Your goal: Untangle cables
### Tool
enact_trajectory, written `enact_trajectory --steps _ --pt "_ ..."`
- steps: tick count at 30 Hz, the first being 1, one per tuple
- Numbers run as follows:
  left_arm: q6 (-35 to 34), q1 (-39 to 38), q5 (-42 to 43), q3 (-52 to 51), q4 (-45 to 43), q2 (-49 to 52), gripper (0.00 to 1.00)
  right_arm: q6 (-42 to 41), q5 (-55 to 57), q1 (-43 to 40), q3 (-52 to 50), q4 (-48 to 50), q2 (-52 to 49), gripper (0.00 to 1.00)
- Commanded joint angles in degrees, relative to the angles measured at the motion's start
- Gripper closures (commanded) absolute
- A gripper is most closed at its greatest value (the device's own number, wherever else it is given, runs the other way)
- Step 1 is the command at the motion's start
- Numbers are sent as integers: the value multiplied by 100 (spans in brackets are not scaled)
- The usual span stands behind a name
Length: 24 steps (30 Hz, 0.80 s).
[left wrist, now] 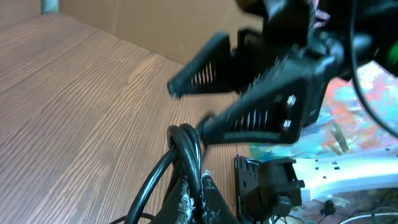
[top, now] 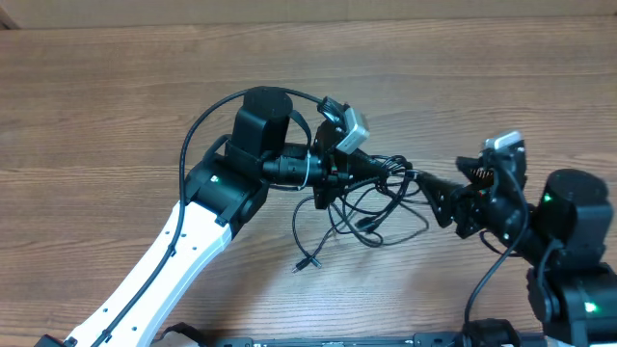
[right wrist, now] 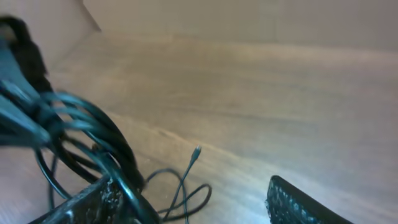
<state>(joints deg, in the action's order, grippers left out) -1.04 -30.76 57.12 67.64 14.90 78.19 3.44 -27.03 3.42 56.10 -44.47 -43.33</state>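
The cables (top: 371,210) are thin black cords in a loose tangle held above the wooden table between the two arms, with one plug end (top: 302,264) trailing toward the front. My left gripper (top: 388,169) is shut on a bundle of cable strands (left wrist: 186,144) and holds them raised; its fingers (left wrist: 202,198) pinch the cords. My right gripper (top: 432,198) is open right next to the bundle, facing the left gripper, and it also shows in the left wrist view (left wrist: 186,107). In the right wrist view its fingers (right wrist: 193,208) are wide apart, and cable strands (right wrist: 118,155) run across the left finger. Loose loops (right wrist: 186,193) and a plug (right wrist: 196,150) hang above the table.
The wooden table (top: 116,106) stretches below the tangle. A cardboard wall (right wrist: 249,18) stands at the far edge. The left arm's white link (top: 164,260) crosses the front left, and the right arm's base (top: 578,280) sits at the front right.
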Motion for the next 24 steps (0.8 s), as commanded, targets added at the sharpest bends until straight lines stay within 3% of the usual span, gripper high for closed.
enact_trajectory --steps 1,7,12,16,18,19,20,24 --pt "236 -39 326 90 -42 11 96 361 -243 9 256 24 61 32" --pt "232 -39 516 90 -131 11 96 1513 -1320 9 254 -354 61 33" --pt "195 -39 745 90 -426 11 96 1943 -1816 9 254 -586 61 44" --pt "59 -96 925 90 -752 11 96 2310 -2365 9 254 -511 61 44" --pt "-33 -160 909 90 -896 11 96 2371 -2444 9 254 -535 61 50" --pt "-122 -184 763 90 -922 11 96 2369 -2498 9 254 -564 61 64" --pt "-179 -184 675 90 -920 11 96 2369 -2520 9 254 -575 61 68" --pt "-570 -184 240 90 -933 11 96 2369 -2712 11 254 -584 61 71"
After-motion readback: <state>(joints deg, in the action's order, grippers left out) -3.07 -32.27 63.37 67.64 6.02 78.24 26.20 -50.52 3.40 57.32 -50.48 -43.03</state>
